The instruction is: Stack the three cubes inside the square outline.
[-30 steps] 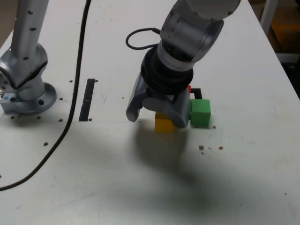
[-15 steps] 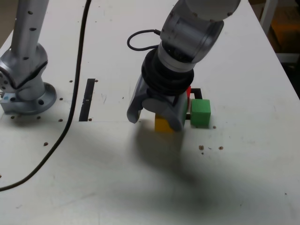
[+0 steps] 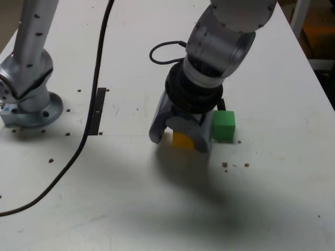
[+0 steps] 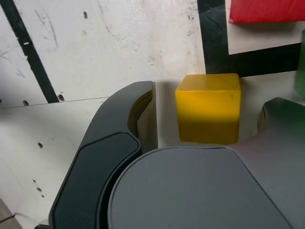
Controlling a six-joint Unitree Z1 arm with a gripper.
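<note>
Sitting on the white table (image 3: 157, 209) between the 2 jaws of the gripper (image 3: 180, 137), the yellow cube (image 4: 208, 108) rests just outside the square outline (image 4: 214, 43), its far edge close against the black tape. In the wrist view a strip of bare table shows between the cube and the dark jaw on one side, and the other jaw stands just beside the cube's opposite face; whether either jaw touches the cube I cannot tell, so the jaws read as apart around it rather than clamped. The red cube (image 4: 267, 10) lies inside the outline, only its near edge in the wrist view. The green cube (image 3: 224, 125) stands on the table just to the exterior view's right of the gripper, beside the outline. Further toward the exterior view's left lie a straight black tape strip (image 3: 97, 111), a black cable (image 3: 89, 130) and a grey arm base (image 3: 29, 99).
</note>
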